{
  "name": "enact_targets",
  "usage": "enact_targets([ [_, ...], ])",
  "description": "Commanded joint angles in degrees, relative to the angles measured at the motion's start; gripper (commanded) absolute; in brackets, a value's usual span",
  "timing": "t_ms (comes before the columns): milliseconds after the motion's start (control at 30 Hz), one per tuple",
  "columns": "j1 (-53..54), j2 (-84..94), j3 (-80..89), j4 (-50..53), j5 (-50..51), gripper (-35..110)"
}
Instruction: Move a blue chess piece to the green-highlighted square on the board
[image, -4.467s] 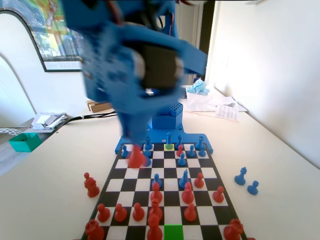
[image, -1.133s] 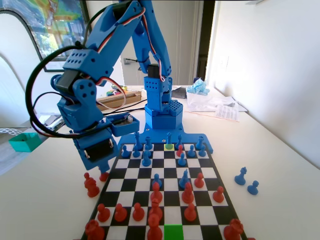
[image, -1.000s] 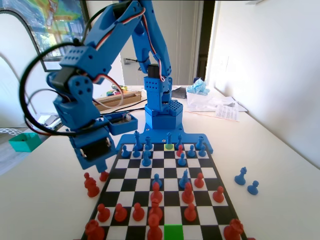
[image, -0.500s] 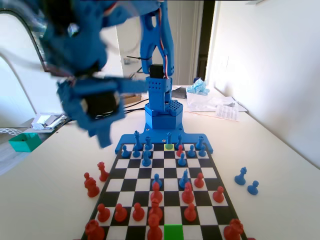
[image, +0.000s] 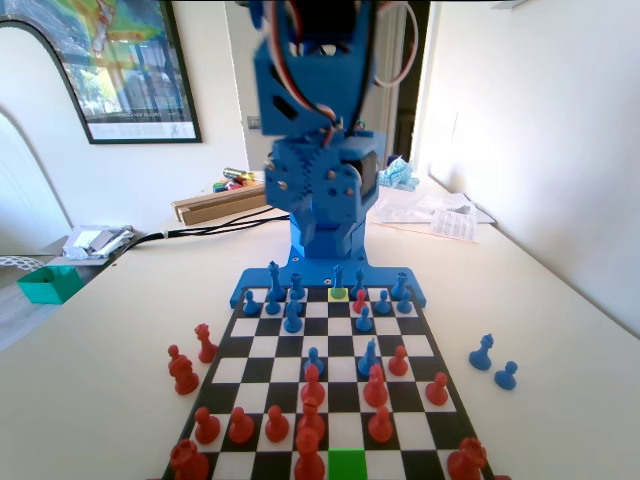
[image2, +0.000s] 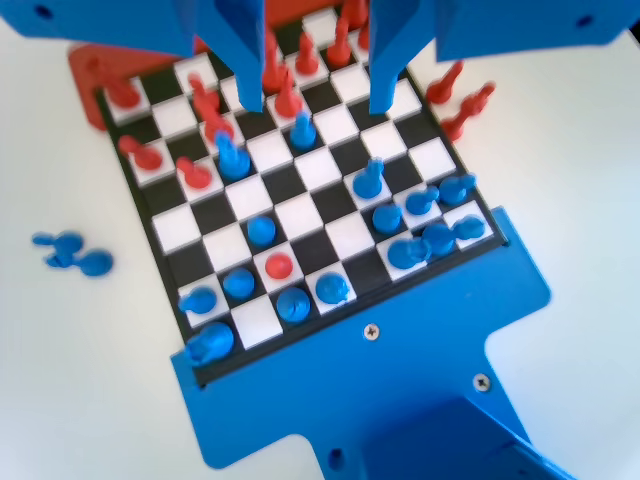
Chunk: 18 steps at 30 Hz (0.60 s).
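In the fixed view, the green square (image: 347, 464) lay at the near edge of the board (image: 252, 345), with no piece on it. Red pieces stood close on both sides of it along the near rows, and more red pieces stood one row farther. The middle rows had several open squares between the red and blue groups. On the table left of the board, three red pieces (image: 187, 358) stood apart from it. On the right, two blue pawns (image: 493, 362) stood well off the board. The blue piece (image: 339, 278) stood upright on the yellow-green square (image: 339, 294) in the far row, just in front of the arm's base, with another blue piece close on its right.

The arm (image: 318, 150) was folded high above its base, at the far end of the board. In the wrist view, the gripper (image2: 316, 103) pointed down over the board from high above. Its two jaws stood slightly apart, with nothing between them, well clear of all pieces.
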Motion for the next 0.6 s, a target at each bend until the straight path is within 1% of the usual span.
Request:
enact_targets([
  [0, -1.23, 4.57, 5.98, -2.9, -1.23, 14],
  [300, -3.25, 2.9, 18.37, -12.74, -1.85, 14],
  [567, -4.48, 1.76, 20.13, -14.24, 0.79, 13],
])
